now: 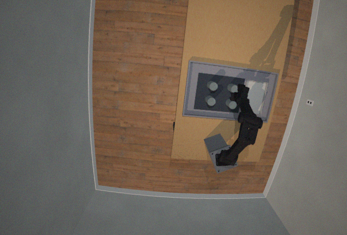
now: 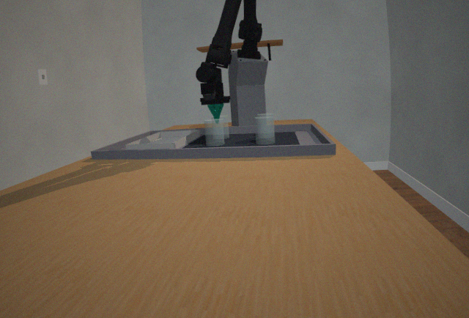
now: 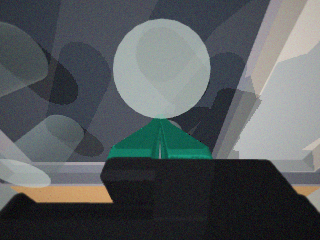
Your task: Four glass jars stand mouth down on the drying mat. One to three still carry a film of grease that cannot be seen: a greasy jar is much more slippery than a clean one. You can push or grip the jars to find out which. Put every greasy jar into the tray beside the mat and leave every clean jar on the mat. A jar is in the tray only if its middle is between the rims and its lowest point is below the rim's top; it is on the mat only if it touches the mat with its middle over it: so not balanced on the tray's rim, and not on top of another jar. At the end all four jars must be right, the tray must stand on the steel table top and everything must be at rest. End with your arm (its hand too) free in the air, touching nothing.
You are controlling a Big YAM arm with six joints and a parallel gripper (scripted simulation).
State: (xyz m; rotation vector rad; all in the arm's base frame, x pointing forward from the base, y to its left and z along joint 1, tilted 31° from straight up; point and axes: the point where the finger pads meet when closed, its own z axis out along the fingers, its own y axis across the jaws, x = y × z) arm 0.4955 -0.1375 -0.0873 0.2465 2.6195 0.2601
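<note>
On the dark drying mat [image 1: 204,93] [image 2: 242,139] [image 3: 85,30], four glass jars stood upright with their mouths down, in two rows of two. Beside the mat lay the pale tray [image 1: 256,96] [image 2: 159,143] [image 3: 287,90], which held none of the jars; mat and tray shared one grey rimmed surround [image 1: 185,98] [image 2: 212,152]. The black arm [image 1: 248,132] [image 2: 229,15] reached from its grey pedestal [image 1: 216,143] [image 2: 248,98] over the tray side of the mat. Its gripper [image 1: 233,96] [image 2: 216,121] [image 3: 160,119] pointed down, the green fingers [image 2: 215,108] brought together to their narrowest, with nothing between them. In the wrist view, the fingertips met the edge of the round top of one jar [image 1: 233,88] [image 2: 215,132] [image 3: 161,68]; whether they touched it could not be told. That jar was in the row nearer the tray, at the end farther from the pedestal. Its row-mate [image 1: 231,104] stood nearer the pedestal. In the other row stood a far jar [image 1: 212,86] [image 2: 264,130] and a near jar [image 1: 210,100], well apart from the tray.
</note>
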